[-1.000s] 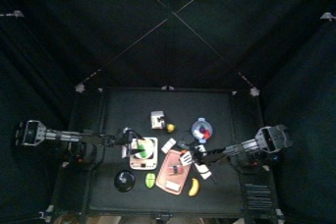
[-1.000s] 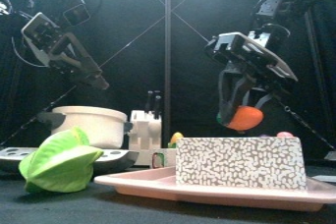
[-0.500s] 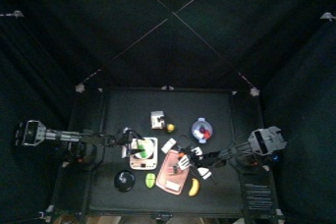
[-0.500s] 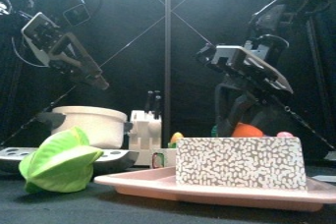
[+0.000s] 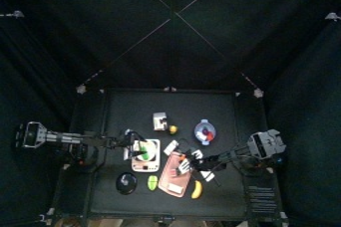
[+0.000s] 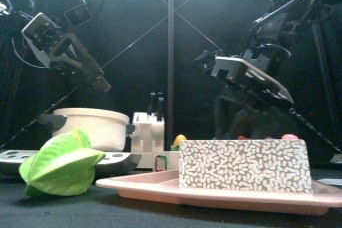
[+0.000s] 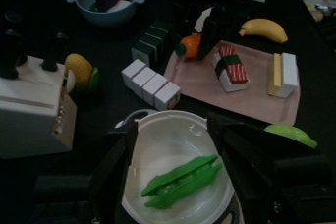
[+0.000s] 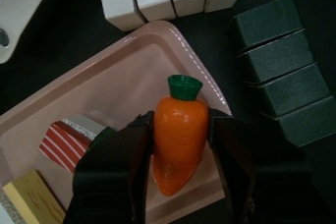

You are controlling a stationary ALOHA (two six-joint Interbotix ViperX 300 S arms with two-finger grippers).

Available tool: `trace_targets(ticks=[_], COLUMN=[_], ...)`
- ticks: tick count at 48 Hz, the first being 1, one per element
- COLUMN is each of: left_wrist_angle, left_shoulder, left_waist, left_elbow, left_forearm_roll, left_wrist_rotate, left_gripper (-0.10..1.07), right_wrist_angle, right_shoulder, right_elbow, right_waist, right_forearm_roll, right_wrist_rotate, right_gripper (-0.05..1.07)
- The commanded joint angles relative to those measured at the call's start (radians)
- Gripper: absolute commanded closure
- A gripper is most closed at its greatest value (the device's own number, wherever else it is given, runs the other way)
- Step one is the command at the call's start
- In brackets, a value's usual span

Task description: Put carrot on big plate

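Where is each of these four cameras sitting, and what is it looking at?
Top: high overhead, facing down; both arms flank the table.
Front: table edge, facing level; arms hang behind the big plate.
Left wrist: looks past its arm at a pot.
Right wrist: its claw around the carrot over the plate.
Both wrist views share plate and carrot.
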Motion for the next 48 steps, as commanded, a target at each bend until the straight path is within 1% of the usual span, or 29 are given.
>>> trace_targets(ticks=[1, 35, 48], left_wrist_angle=[-0.005, -0.005, -0.005], left_shoulder=[-0.002, -0.002, -0.002], left_waist=[0.002, 0.0, 0.0], left_elbow=[-0.012, -0.011, -0.011], left_forearm_roll=[-0.002, 0.0, 0.0], left_wrist_rotate=[0.002, 0.002, 0.002], left_gripper=[0.05, 0.05, 0.05], right_wrist_angle=[-0.002, -0.002, -0.002], right_shoulder=[-0.015, -0.018, -0.02], right_elbow=[-0.021, -0.021, -0.025], right_waist=[0.005, 0.005, 0.005], right_forearm_roll=[-0.003, -0.005, -0.003], right_wrist_rotate=[-0.002, -0.002, 0.0], right_gripper=[0.41, 0.14, 0.12])
